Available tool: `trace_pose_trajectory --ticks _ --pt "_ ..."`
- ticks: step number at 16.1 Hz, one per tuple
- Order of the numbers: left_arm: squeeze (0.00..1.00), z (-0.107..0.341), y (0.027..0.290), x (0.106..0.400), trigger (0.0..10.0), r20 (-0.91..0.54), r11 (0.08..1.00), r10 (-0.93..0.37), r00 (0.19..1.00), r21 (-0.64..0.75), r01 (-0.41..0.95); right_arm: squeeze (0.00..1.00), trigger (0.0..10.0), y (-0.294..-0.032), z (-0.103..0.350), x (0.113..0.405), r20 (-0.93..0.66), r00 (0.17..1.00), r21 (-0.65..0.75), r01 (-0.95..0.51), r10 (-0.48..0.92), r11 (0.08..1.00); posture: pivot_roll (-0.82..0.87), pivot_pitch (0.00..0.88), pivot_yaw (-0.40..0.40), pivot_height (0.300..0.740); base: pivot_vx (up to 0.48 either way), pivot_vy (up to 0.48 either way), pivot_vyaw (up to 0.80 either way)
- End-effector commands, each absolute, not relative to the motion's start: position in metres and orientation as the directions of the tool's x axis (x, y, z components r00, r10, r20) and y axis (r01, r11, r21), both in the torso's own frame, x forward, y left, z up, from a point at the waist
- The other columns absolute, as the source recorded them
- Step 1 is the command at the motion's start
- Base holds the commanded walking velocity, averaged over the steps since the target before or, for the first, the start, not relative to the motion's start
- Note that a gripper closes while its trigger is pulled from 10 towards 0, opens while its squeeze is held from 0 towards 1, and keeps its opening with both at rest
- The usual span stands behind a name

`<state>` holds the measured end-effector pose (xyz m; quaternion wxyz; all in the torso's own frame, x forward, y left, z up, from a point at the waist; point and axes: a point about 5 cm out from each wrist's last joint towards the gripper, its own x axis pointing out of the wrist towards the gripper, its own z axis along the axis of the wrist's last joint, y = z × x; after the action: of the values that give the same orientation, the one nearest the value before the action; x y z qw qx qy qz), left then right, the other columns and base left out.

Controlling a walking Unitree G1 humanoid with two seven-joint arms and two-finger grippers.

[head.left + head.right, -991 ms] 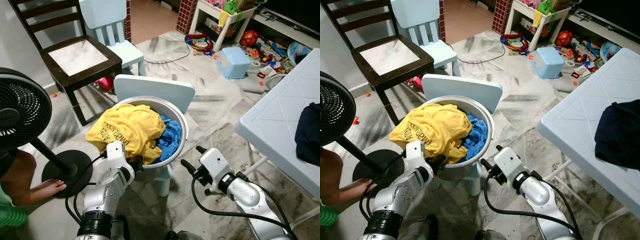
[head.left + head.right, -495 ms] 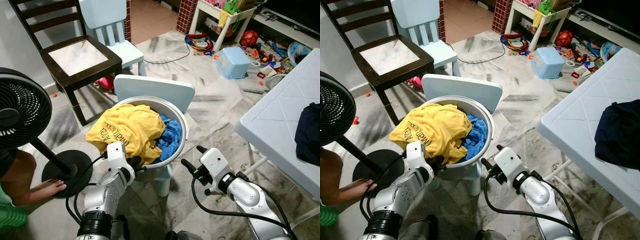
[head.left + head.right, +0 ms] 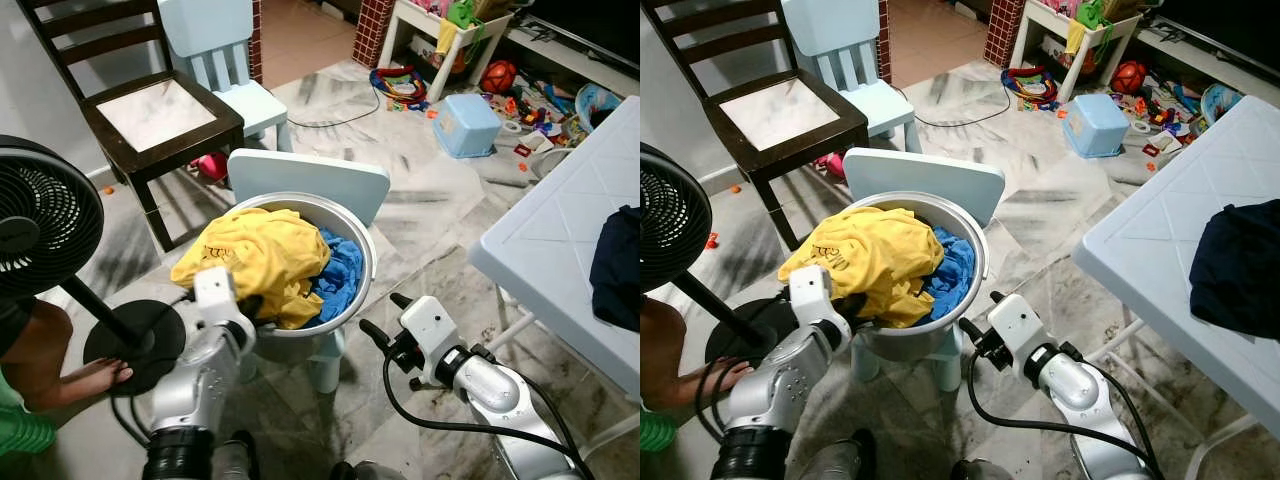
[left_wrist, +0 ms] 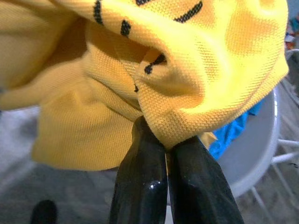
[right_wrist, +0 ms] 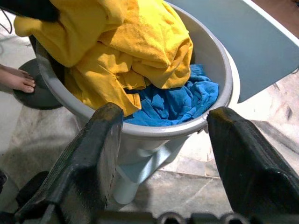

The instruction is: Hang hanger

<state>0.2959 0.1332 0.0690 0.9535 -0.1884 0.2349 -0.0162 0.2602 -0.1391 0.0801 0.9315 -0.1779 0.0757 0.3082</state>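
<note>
A yellow shirt (image 3: 255, 250) is heaped in a round white tub (image 3: 366, 250) and drapes over its near rim. Under it lies a blue cloth (image 3: 340, 272). The tub stands on a small pale blue chair (image 3: 310, 172). My left gripper (image 3: 250, 305) is at the tub's near left rim, shut on a fold of the yellow shirt (image 4: 196, 93); its fingers (image 4: 140, 172) pinch the fabric. My right gripper (image 3: 385, 315) hovers open to the right of the tub, a little below the rim (image 5: 219, 107), with nothing between its fingers.
A black standing fan (image 3: 45, 215) and a person's foot (image 3: 95, 378) are at my left. A dark wooden chair (image 3: 160, 115) stands behind. A white table (image 3: 560, 230) with a dark garment (image 3: 618, 265) is on the right. Toys and a blue box (image 3: 467, 125) litter the far floor.
My left arm has drawn back to the left and slightly up, pulling the pinched fold of the yellow shirt with it. The right arm has barely moved.
</note>
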Motion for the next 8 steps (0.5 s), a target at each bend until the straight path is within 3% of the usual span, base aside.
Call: trace_pose_trajectory --ticks 1,5,6,8 --pt "0.0 0.071 0.143 0.289 0.0 -0.466 0.952 -0.058 0.883 -0.291 -0.092 0.0 10.0 -0.142 0.077 0.26 -0.264 0.801 -0.275 -0.597 0.538 0.754 -0.01 0.155 -0.082 0.74 0.0 0.0 0.0" --pt "0.0 0.1 0.185 0.28 0.0 -0.368 1.0 -0.016 0.93 0.015 0.023 0.0 10.0 -0.139 0.074 0.257 -0.267 0.798 -0.262 -0.6 0.541 0.756 0.02 0.166 -0.074 0.74 0.0 0.0 0.0" --pt "0.0 0.125 0.2 0.285 0.0 -0.294 0.996 -0.052 0.954 0.06 0.072 0.0 10.0 -0.139 0.073 0.255 -0.268 0.798 -0.258 -0.599 0.54 0.758 0.02 0.17 -0.074 0.74 0.0 0.0 0.0" --pt "0.0 0.143 0.198 0.285 0.0 -0.276 0.966 -0.201 0.94 0.101 0.236 0.0 10.0 -0.14 0.072 0.255 -0.271 0.799 -0.256 -0.598 0.537 0.759 0.02 0.171 -0.075 0.74 0.0 0.0 0.0"
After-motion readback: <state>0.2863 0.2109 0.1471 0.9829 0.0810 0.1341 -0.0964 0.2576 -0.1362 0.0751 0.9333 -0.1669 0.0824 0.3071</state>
